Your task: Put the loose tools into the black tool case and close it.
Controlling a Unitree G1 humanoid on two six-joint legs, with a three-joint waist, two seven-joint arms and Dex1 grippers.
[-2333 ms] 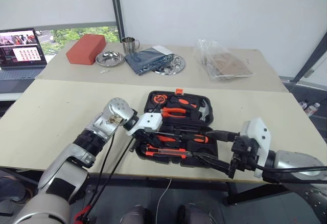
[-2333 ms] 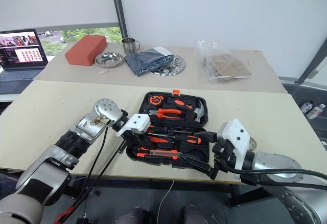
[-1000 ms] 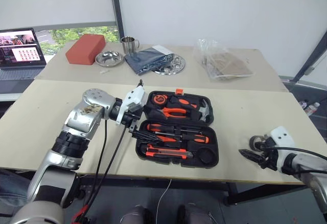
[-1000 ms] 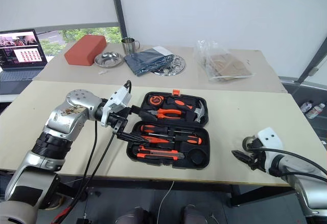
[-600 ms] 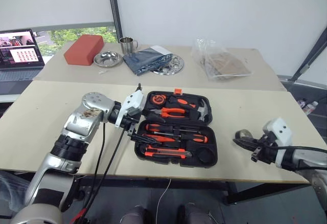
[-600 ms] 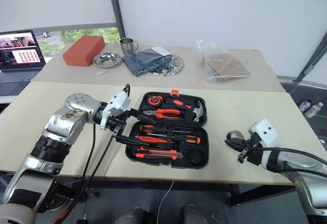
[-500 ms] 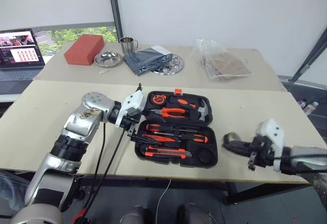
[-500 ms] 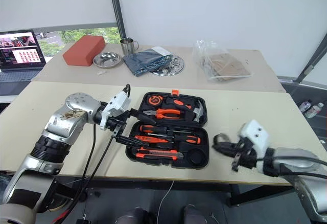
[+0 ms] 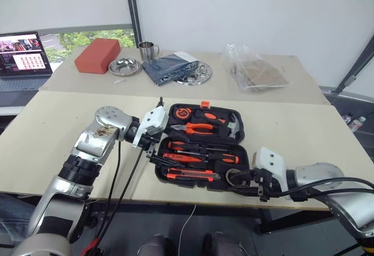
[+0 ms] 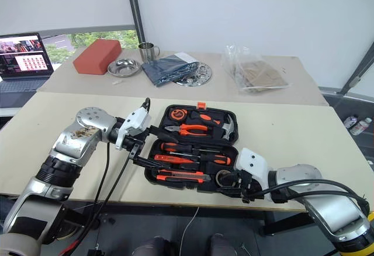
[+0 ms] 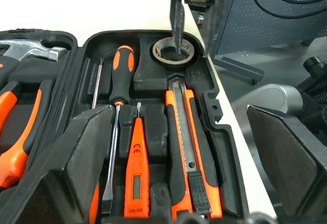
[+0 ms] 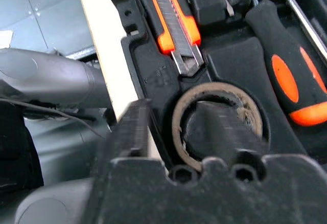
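Observation:
The black tool case (image 9: 243, 161) lies open on the near table. A utility knife (image 11: 181, 132), an all-orange screwdriver (image 11: 135, 168) and black-and-orange screwdrivers (image 11: 122, 75) lie in its near half. In the round recess at the near right corner sits the brown tape roll (image 11: 162, 54). My right gripper (image 9: 238, 181) is open over it, one finger inside the roll's hole and the other outside the case wall. At the case's left edge my left gripper (image 9: 155, 149) hovers open, holding nothing.
Orange pliers (image 9: 198, 127), a hammer (image 9: 232, 126) and a round tape measure (image 9: 183, 113) fill the case's far half. On the far table are a red-brown block (image 9: 98, 55), steel bowl (image 9: 125, 66), cup (image 9: 147, 50), cloth (image 9: 169, 68) and plastic bag (image 9: 254, 69); left of it is a laptop (image 9: 23, 57).
My right gripper picked the tape roll off the table's right side, carried it left to the case, and its fingers now stand apart around the roll in the recess. The left gripper rose and opened.

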